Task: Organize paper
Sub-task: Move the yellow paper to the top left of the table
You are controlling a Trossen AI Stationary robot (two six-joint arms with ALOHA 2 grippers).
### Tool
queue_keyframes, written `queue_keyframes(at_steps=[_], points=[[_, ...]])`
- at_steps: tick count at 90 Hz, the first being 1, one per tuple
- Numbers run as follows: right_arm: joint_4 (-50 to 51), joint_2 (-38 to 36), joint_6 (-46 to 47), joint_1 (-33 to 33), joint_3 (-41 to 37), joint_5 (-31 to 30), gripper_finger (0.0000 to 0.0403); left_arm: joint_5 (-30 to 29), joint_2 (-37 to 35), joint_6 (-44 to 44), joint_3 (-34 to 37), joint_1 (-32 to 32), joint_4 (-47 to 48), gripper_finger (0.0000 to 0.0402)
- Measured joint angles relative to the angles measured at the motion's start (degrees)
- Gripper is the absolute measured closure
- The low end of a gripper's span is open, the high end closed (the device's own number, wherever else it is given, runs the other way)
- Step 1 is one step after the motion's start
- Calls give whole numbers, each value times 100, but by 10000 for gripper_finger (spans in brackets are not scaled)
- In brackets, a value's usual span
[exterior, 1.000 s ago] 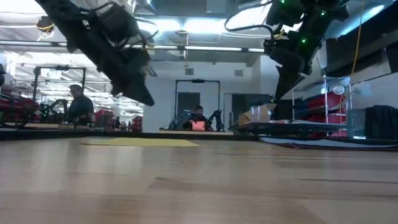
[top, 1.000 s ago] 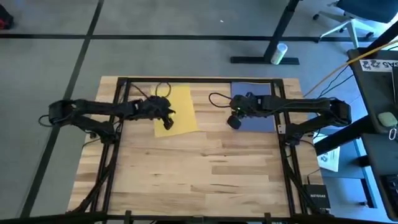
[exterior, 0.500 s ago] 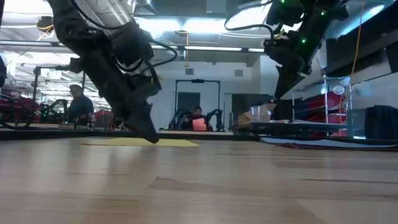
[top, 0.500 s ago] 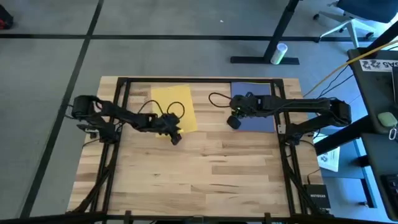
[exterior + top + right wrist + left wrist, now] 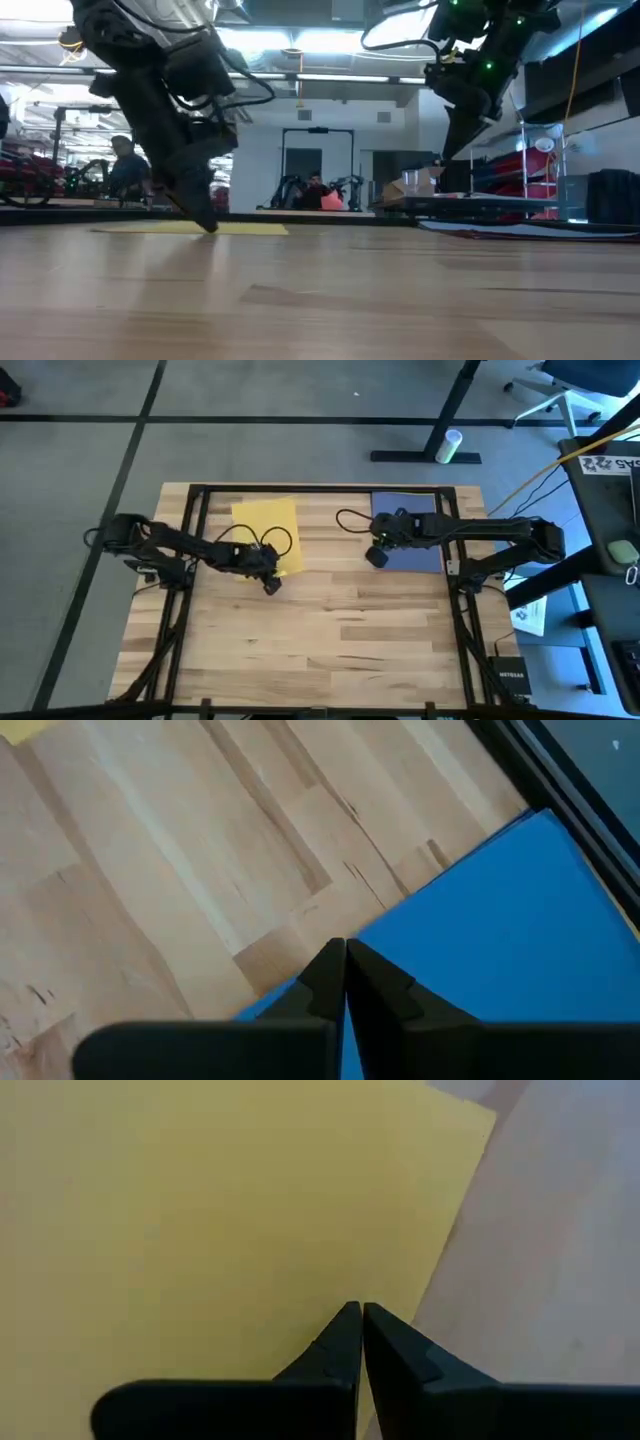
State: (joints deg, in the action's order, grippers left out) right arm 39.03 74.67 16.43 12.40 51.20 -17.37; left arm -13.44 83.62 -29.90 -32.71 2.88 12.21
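Note:
A yellow sheet of paper lies flat on the far left part of the wooden table. My left gripper is shut, with its tips down on the sheet near its near right corner; the low view shows the tips at sheet level. A blue sheet lies flat at the far right. My right gripper is shut and hangs above the blue sheet's left edge, raised clear of the table in the low view. My left gripper presses its shut fingertips down on the yellow sheet's top face near its near right corner. The fingers come from above, slanting in from the table's left. The sheet lies flat on the wood.
A black metal frame runs along the table's far edge and down both sides. Bare wood lies between the two sheets. Bare wood fills the table's near half. A white printed sheet lies off the table at the right.
My left gripper has come down toward the table's near edge onto the yellow sheet, then gone toward the left edge. The yellow sheet has slid along the table toward the left edge with it.

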Motion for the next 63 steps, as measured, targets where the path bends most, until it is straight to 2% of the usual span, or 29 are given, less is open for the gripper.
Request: queue_keyframes(at_steps=[14, 34, 52, 63], points=[[-3, 0, -17, -1, 0, 0, 403, -243, -340, -132, 15, -126, 754, 402], [-11, 0, -25, -1, 0, 0, 403, -290, -900, -163, 15, -221, 971, 402], [7, 0, -42, -2, 0, 2, 403, 794, -1123, -427, 13, -513, 1884, 402], [7, 0, -90, 0, 0, 2, 403, 1012, -1007, -584, 11, -898, 2203, 402]])
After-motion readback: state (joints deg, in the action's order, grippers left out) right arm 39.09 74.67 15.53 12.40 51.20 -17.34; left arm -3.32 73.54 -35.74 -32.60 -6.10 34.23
